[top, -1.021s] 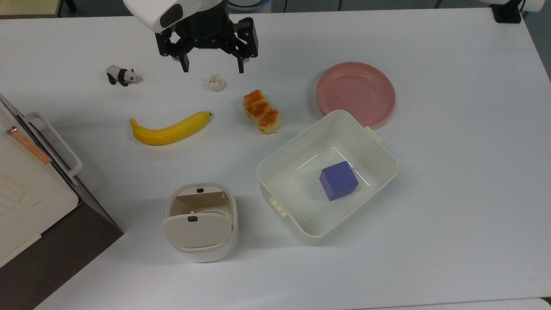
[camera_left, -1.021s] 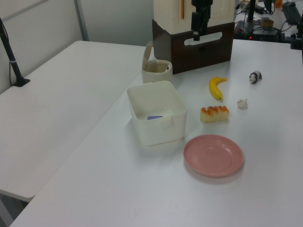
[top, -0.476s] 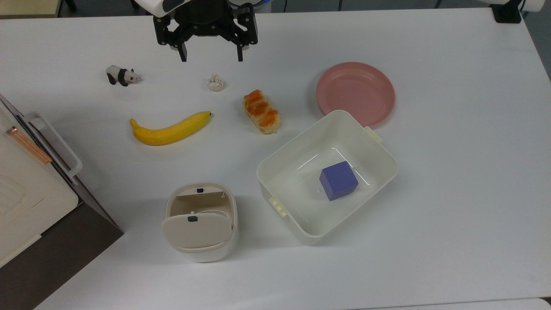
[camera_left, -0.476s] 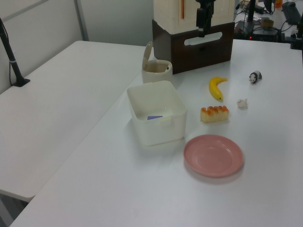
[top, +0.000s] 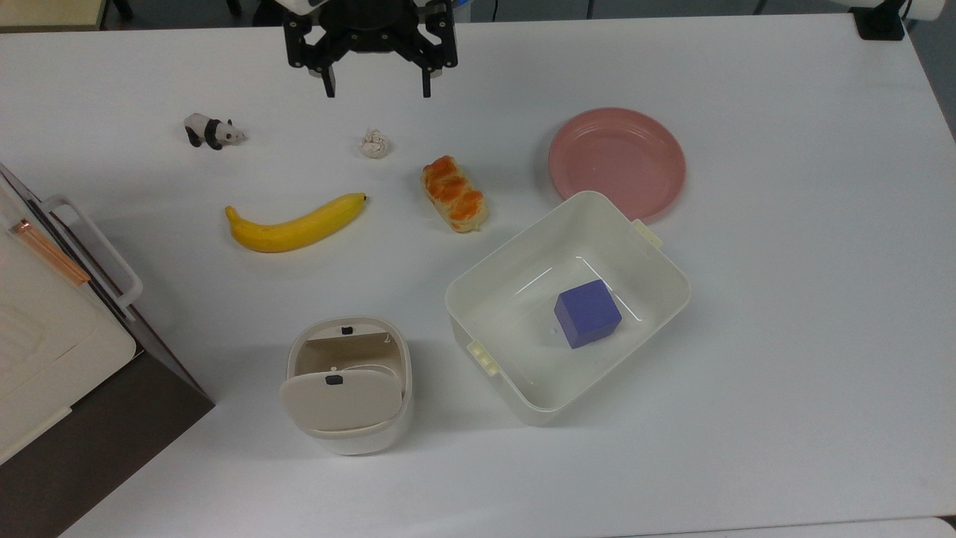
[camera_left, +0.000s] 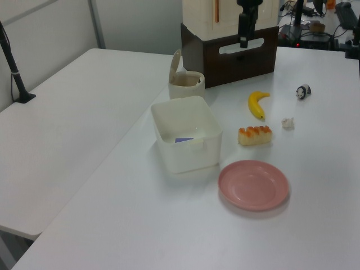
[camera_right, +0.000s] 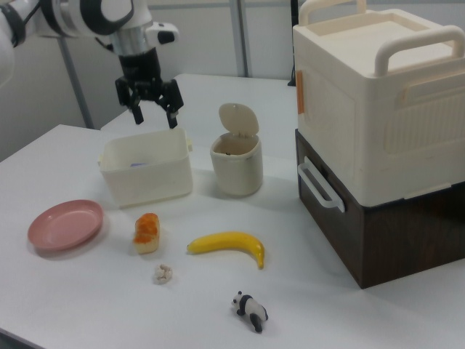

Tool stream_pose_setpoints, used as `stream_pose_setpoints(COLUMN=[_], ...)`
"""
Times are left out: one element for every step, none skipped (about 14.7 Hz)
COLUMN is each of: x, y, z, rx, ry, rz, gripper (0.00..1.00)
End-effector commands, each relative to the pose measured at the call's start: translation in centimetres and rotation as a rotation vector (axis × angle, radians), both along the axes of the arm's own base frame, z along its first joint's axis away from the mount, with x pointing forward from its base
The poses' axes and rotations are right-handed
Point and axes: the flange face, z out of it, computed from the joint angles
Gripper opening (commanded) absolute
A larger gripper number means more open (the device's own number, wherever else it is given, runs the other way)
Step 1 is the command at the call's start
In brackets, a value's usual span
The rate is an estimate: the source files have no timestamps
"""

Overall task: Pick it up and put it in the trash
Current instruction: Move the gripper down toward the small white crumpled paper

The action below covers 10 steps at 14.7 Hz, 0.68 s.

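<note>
Over the last second our gripper [top: 377, 84] has drifted toward the top view's upper edge and a little toward the top view's right, so more of the arm is now cut off by the frame; nothing on the table has shifted. Its two fingers stand wide apart and hold nothing. In the right view the gripper [camera_right: 155, 116] hangs high in the air, well above the tabletop.

We see the paper ball [top: 374, 143] lying untouched on the white table [top: 784, 224], between the panda figurine [top: 212, 131] and the bread roll [top: 452, 193], with the banana [top: 295, 225] nearby toward the top view's bottom. In the top view the ball sits just below the gap between the fingers, so we judge the sideways line-up to be about as good as it was, though the height seen in the right view means a long descent is left.

The trash bin [top: 348, 385] stands well apart from the ball, beside the white tub [top: 523, 388] holding a purple cube [top: 587, 313]. Its flap lid [camera_right: 238, 119] is tipped up in the right view, so the opening looks ready. We judge the task barely begun: grasp, carry and drop all remain.
</note>
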Motion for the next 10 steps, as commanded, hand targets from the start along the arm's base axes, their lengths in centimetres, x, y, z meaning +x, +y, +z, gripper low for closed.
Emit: stream_pose_setpoints(x=[-4.2,-4.8,-5.4,-5.8,-6.1,-6.3,-6.4,-6.5,-6.7,-7.0], y=[1.3,1.7,1.8,2.2,2.8,2.9,2.8,2.7,2.8,2.7], z=[-3.0,-4.1,-5.1,-6.0,-6.9,-7.8,-8.5,-9.1,-10.0,-11.1], rx=[-0.035,-0.043,-0.051,-0.057,-0.062,-0.066,-0.072,-0.078,-0.081,-0.094], ry=[-0.006,0.006,0.014,0.014,0.021,0.038,0.046,0.05,0.064,0.075], rz=[0.043,0.05,0.055,0.064,0.077,0.082,0.084,0.086,0.089,0.095], gripper=[1.0,1.0,1.0,1.0,1.0,0.98,0.96,0.95,0.95,0.94])
